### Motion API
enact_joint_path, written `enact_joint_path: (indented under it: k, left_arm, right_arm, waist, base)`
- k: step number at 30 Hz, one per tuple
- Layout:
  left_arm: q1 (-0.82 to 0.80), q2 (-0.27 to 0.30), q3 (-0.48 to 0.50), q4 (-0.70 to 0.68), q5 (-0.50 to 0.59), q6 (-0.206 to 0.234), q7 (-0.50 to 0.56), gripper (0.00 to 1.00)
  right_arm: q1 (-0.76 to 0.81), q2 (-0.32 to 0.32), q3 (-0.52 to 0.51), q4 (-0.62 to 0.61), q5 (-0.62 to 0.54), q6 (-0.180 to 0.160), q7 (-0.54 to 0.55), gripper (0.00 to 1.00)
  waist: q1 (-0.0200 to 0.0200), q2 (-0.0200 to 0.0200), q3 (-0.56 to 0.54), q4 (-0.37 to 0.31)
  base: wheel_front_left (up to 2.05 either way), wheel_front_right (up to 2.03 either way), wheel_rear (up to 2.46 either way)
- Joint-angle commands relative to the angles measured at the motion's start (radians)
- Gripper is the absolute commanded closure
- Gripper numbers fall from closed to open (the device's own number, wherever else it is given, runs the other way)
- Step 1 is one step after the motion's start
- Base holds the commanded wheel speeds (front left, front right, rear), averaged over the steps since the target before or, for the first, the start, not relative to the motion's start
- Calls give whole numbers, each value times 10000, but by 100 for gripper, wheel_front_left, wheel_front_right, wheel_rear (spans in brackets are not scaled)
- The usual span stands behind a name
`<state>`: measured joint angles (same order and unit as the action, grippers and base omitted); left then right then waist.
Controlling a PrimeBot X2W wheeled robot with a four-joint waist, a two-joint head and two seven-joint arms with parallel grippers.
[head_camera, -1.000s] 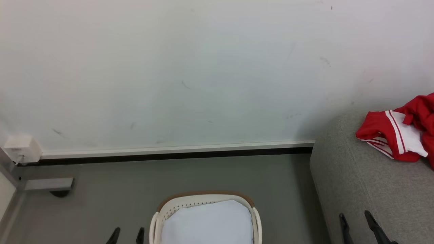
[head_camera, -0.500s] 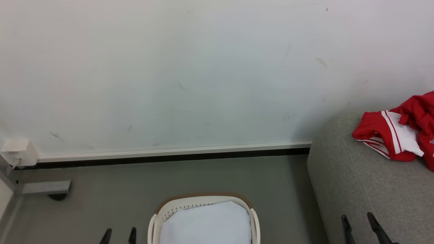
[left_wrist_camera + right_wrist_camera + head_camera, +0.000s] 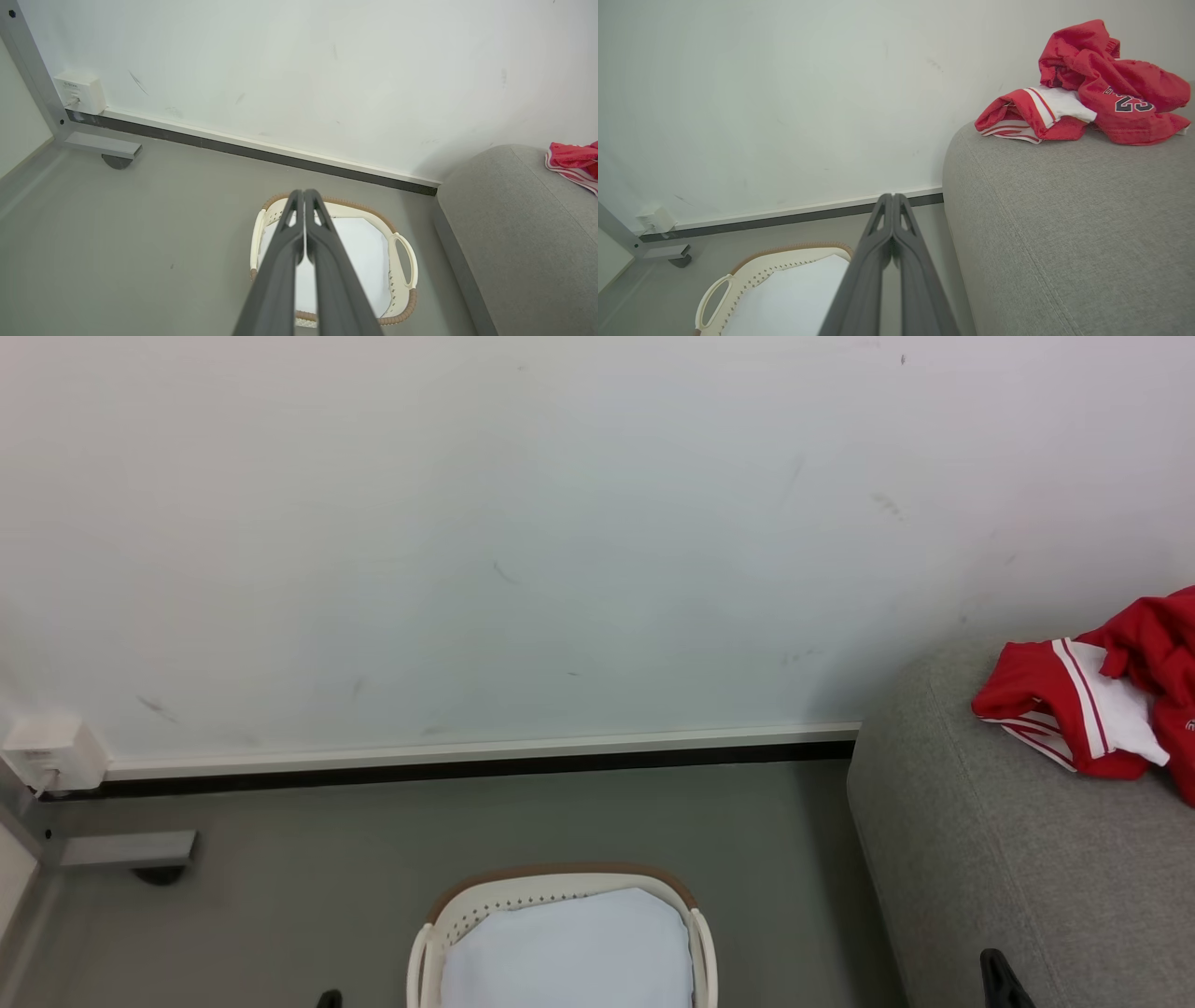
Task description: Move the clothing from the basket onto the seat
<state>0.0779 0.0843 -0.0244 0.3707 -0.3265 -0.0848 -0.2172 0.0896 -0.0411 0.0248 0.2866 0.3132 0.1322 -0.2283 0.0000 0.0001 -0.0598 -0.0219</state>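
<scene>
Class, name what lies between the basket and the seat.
A bare strip of grey floor separates the basket from the seat, as the head view shows.

Saw a scuffed white wall beyond the left gripper, edged below by white-and-black skirting over plain grey floor. Noted a white socket box and grey metal frame on a castor, off to its left.

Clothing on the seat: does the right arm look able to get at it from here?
Probably yes: the clothing lies in the open on the seat, nothing between it and the right gripper, though that gripper is shut.
</scene>
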Motion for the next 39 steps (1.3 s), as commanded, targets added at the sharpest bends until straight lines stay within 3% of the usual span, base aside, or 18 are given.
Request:
enact_joint_path:
  k: [1,39]
  left_arm:
    - [-306,48,105,-233,-546,-45,101,100]
    - [-1023,-122,671,-740,-6074,-238,1522,100]
  right_arm:
    - [-261,-105,-71,-187,559,-2,94,100]
    - [-1064,-225,-518,-322,6259,-10,1468,100]
  waist:
    - [0,-1,10,5]
    - [0,-1,209,73]
  base:
    - [0,0,0]
    - [0,0,0]
